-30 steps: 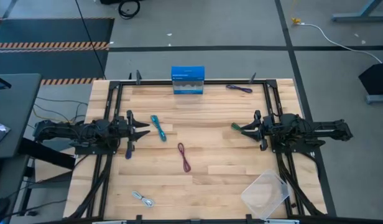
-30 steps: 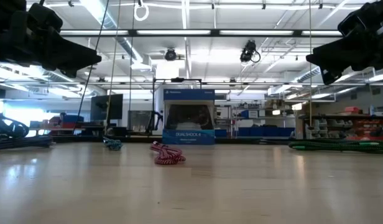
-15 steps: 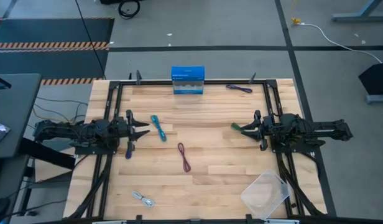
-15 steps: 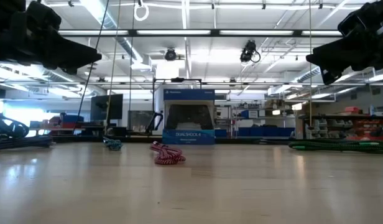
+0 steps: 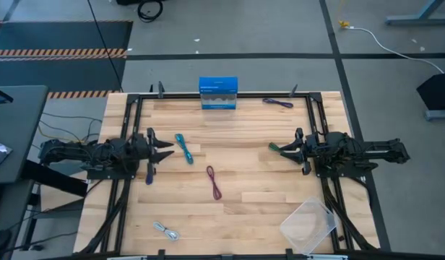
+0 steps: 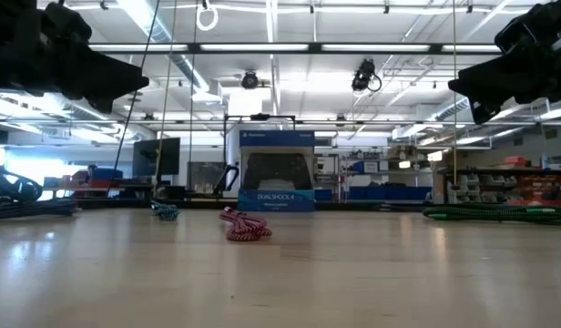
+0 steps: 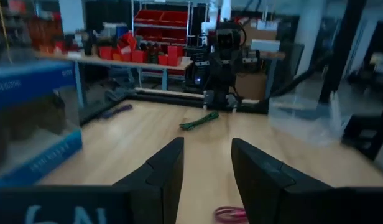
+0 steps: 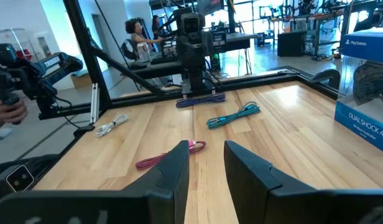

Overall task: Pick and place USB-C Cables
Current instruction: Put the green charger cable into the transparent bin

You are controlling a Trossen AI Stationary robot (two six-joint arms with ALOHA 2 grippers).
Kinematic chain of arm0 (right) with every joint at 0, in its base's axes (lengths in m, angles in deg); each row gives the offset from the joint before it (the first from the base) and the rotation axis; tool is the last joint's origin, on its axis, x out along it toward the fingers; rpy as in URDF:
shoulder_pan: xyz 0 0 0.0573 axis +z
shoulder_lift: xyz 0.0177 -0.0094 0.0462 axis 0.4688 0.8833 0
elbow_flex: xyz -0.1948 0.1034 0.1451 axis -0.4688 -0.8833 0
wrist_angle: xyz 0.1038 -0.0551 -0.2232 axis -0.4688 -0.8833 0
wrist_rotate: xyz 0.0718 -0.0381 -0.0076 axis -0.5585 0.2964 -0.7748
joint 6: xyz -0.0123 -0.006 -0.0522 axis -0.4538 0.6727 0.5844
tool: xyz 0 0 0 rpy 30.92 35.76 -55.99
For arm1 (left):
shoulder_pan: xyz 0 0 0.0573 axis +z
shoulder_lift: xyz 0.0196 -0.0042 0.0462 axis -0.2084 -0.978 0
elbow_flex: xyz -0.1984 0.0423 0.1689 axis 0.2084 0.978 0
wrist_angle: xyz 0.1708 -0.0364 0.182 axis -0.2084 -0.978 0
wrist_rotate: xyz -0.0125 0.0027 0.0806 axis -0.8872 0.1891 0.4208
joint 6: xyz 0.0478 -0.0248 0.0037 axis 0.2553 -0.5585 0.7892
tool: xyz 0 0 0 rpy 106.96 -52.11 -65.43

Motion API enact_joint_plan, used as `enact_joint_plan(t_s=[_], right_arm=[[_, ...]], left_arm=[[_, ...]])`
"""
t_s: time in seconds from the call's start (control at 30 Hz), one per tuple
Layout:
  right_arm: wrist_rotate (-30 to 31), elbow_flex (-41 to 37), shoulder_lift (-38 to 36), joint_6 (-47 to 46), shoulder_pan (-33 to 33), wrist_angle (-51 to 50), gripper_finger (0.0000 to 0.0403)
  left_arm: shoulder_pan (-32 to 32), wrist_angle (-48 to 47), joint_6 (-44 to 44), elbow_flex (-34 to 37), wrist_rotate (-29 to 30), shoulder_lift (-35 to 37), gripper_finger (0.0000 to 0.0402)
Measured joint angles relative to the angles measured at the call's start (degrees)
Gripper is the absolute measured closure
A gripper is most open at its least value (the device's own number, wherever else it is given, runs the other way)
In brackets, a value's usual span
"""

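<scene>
Nothing placed yet: teal cable (image 5: pixel 184 147), maroon cable (image 5: pixel 214 182), green cable (image 5: pixel 280 148), purple cable (image 5: pixel 278 102) and white-grey cable (image 5: pixel 165 230) scattered loose on wooden table (image 5: pixel 251 202), clear tray (image 5: pixel 308 224) empty, left gripper (image 5: pixel 167 150) and right gripper (image 5: pixel 275 148) hovering with fingers parted, holding nothing.

Ahead of my right gripper (image 8: pixel 201 163) and off to one side, the blue box (image 8: pixel 366 73) reads "PlayStation" along its top edge and "DUALSHOCK 4" lower on its front. From table height the same box's front shows "DUALSHOCK 4" with small print below too fine for me to read.
</scene>
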Motion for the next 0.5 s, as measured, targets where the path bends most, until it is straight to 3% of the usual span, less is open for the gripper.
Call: enact_joint_plan(t_s=[0.2,0.5], right_arm=[[0.5,0.0,0.0,-1.3,0.0,2.8,0.0295],[1.7,0.0,0.0,-2.6,0.0,14.2,0.0295]], left_arm=[[0.0,2.7,-9.3,0.0,0.0,0.0,0.0260],[0.0,13.4,-6.8,0.0,1.3,0.0,0.0260]])
